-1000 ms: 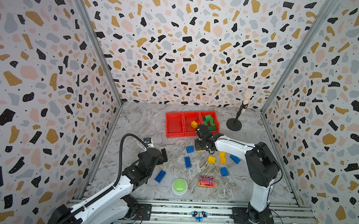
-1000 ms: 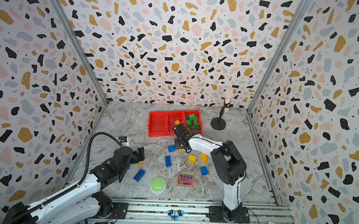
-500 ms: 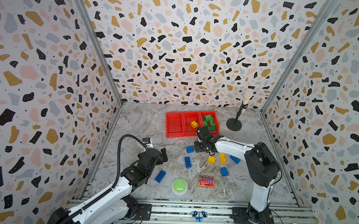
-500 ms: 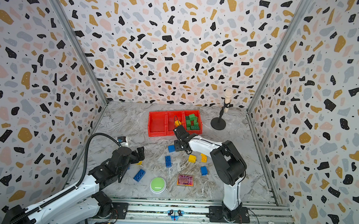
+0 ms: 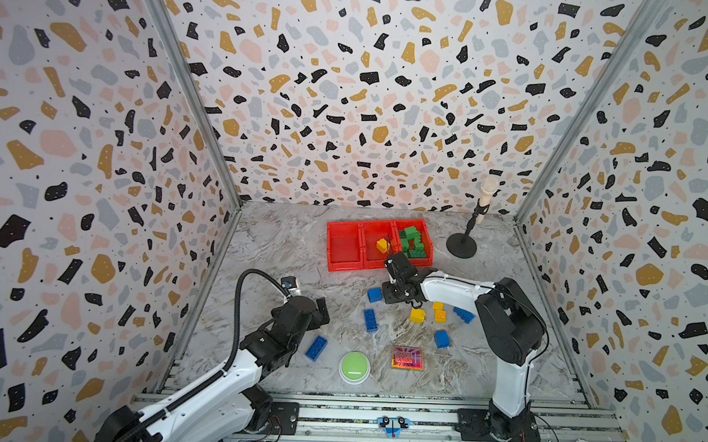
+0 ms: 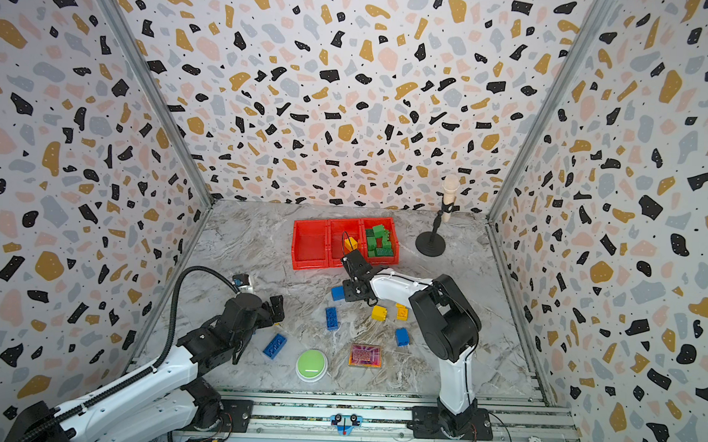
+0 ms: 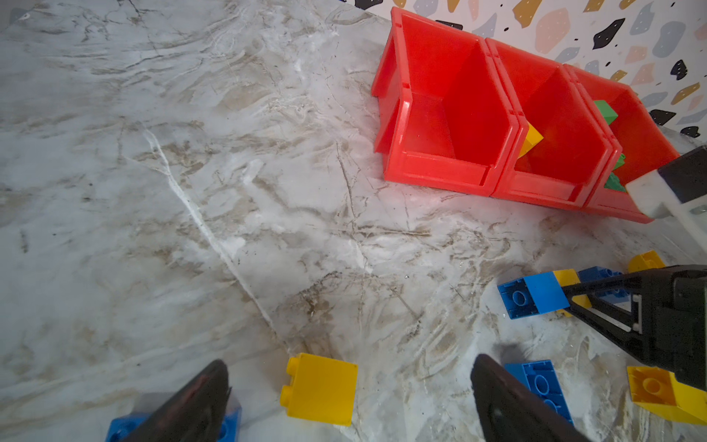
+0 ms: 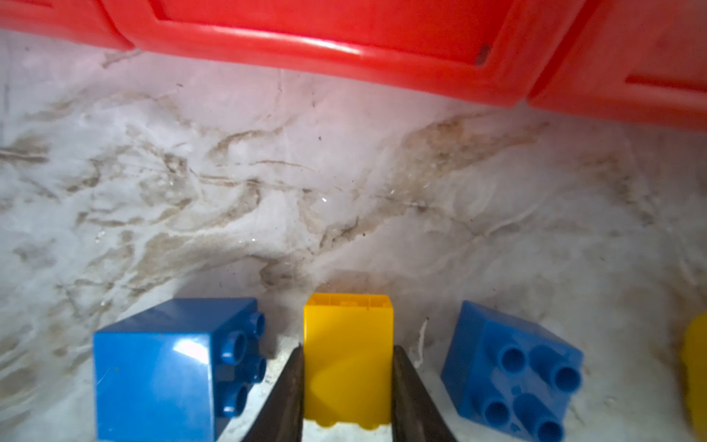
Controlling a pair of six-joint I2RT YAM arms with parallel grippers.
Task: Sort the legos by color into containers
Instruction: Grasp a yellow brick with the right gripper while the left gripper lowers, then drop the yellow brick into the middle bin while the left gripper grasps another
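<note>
Your right pincer (image 8: 347, 350) is pressed together on a yellow brick (image 8: 348, 325), one finger flat on each side, so the step in hand is the pick. The brick looks to be resting on the counter (image 8: 267, 172), not yet raised.

Next you need a straight lift. A blue brick (image 8: 164, 367) sits just beside one finger and another blue brick (image 8: 509, 367) a little further off beside the other, so any sideways drift would likely knock them. Once above them, go forward.

Ahead of the pincer lies a strip of bare counter, then the front lip of the containers (image 8: 344, 42). That lip is the edge to watch, so carry the brick above it before you cross. In a top view the middle container (image 5: 374, 231) already holds one yellow piece (image 5: 382, 245), the one beyond it holds the green bricks (image 5: 415, 242), and the container on the other side (image 5: 342, 246) looks empty. The middle one is your target, and the pincer sits close to the wall it shares with the green one, so aim away from that wall.

Your left pincer (image 7: 350, 365) is spread wide and holds nothing. It hangs over a second yellow brick (image 7: 319, 388), well apart from the right arm, with open counter ahead of it.
</note>
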